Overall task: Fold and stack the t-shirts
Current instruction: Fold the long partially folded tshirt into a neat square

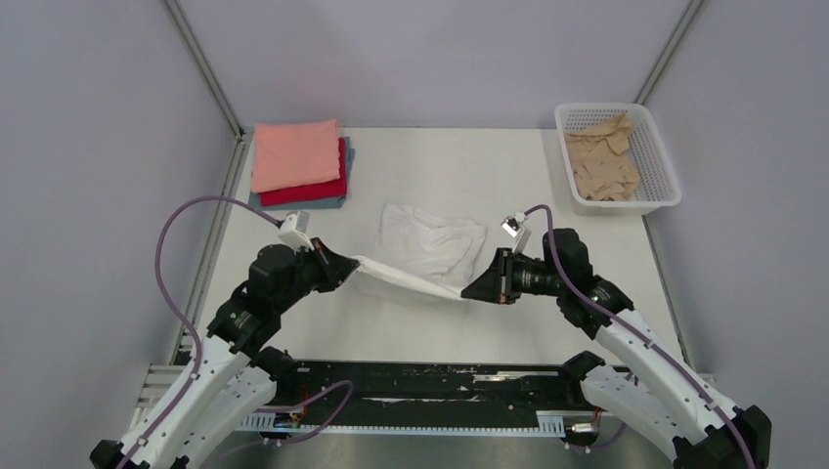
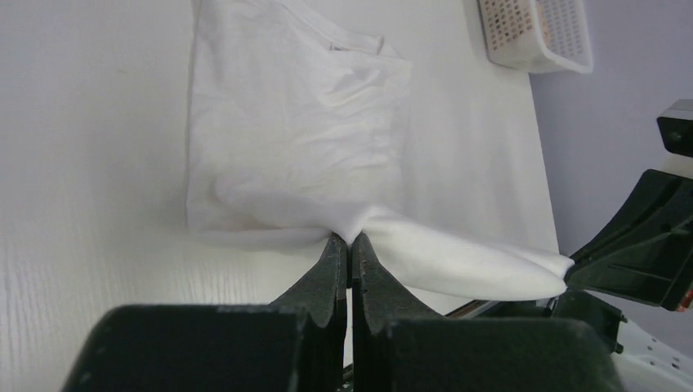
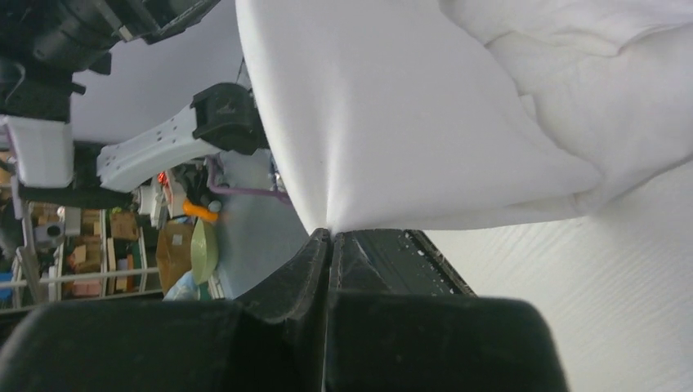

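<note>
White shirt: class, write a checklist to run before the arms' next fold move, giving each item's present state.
1. Left gripper shut on white shirt near edge: ok.
2. Right gripper shut on the same edge: ok.
3. Edge stretched between them: ok.
4. Shirt body smooth: not ok, wrinkled.
5. Folded stack apart from the shirt: ok.
6. Number of layers pinched: cannot tell.

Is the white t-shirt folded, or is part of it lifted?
Partly lifted, not folded. The left tool and right tool pinch the near edge of the white t-shirt; the rest lies rumpled on the table.
</note>
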Controlling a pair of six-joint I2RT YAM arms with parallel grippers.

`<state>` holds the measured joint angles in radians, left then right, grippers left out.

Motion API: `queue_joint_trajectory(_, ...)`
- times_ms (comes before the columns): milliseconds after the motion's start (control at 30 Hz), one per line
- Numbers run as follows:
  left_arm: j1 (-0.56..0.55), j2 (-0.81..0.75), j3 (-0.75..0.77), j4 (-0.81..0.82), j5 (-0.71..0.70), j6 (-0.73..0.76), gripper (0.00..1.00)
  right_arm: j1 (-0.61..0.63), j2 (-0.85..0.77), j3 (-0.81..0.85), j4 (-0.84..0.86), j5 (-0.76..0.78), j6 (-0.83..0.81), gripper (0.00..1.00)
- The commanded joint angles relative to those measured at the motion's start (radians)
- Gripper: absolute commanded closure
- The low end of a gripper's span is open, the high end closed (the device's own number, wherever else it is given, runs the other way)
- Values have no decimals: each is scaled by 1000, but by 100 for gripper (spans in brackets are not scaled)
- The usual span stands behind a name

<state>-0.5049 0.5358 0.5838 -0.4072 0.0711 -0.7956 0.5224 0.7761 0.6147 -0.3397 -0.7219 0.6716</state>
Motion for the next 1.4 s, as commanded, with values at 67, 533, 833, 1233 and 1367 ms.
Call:
queue_joint_trajectory(67, 2, 176, 104, 106, -177, 17, 100, -16, 89, 89, -8, 261, -2, 100)
queue_joint_trajectory(533, 58, 686, 373, 207, -177, 92, 100, -97, 311, 234, 19, 557, -41, 100)
queue_joint_trajectory(833, 108, 934, 532, 199, -108, 118, 100, -188, 528, 293, 115, 496, -39, 100)
queue_joint_trajectory(1233, 141, 1241, 712, 133, -77, 170, 100, -234, 753, 354, 168, 509, -10, 98)
queue_joint_trajectory(1367, 145, 1310, 790, 85, -67, 170, 63, -234, 832, 449, 163, 531, -63, 77)
